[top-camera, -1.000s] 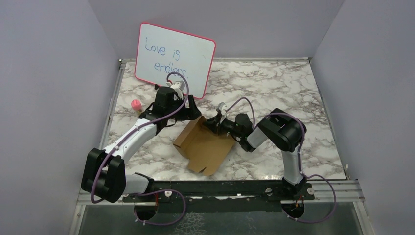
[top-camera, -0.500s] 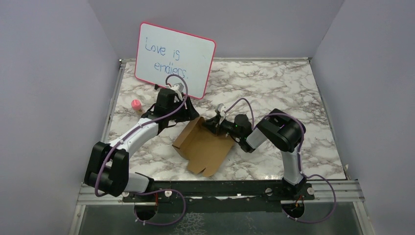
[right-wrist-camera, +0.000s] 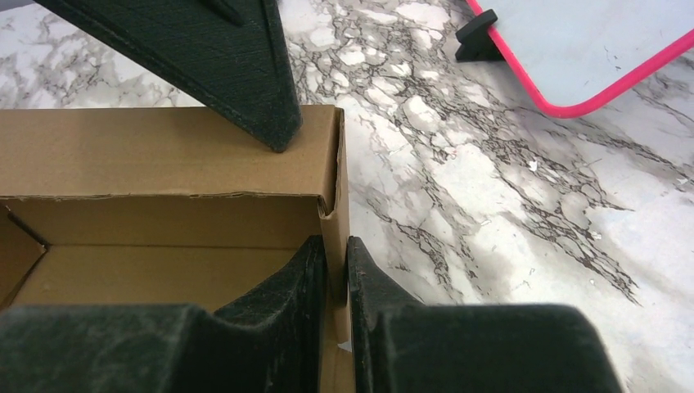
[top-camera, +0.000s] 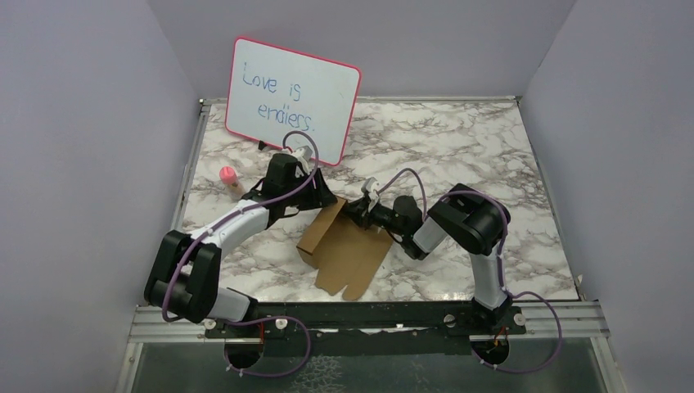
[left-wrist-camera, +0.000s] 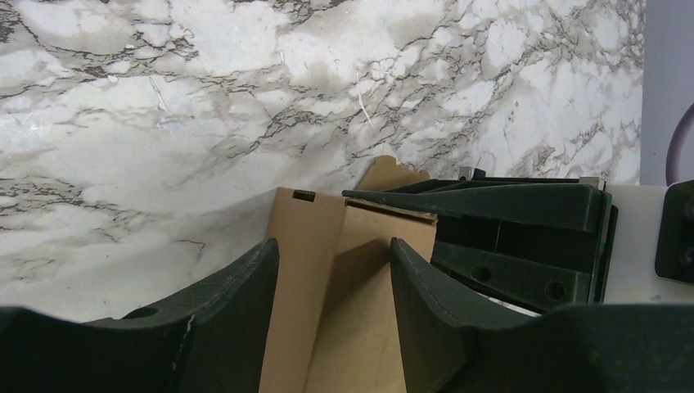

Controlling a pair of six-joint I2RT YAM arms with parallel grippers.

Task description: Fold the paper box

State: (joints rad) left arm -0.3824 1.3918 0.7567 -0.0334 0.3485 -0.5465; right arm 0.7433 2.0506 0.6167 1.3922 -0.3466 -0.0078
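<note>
Brown cardboard paper box (top-camera: 348, 250) sits pinched at its far wall by the right gripper (right-wrist-camera: 336, 246), steadied so the half-spread left gripper (left-wrist-camera: 334, 244) can straddle a panel.

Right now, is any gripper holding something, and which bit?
Yes: the right gripper pinches the paper box by its side wall. The left gripper is part shut, squeezing the box's folded side.

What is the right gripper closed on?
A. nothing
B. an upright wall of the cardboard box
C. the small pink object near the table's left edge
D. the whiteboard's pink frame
B: the right wrist view shows the right gripper with its jaws pressed on either side of a thin upright wall of the paper box.
</note>
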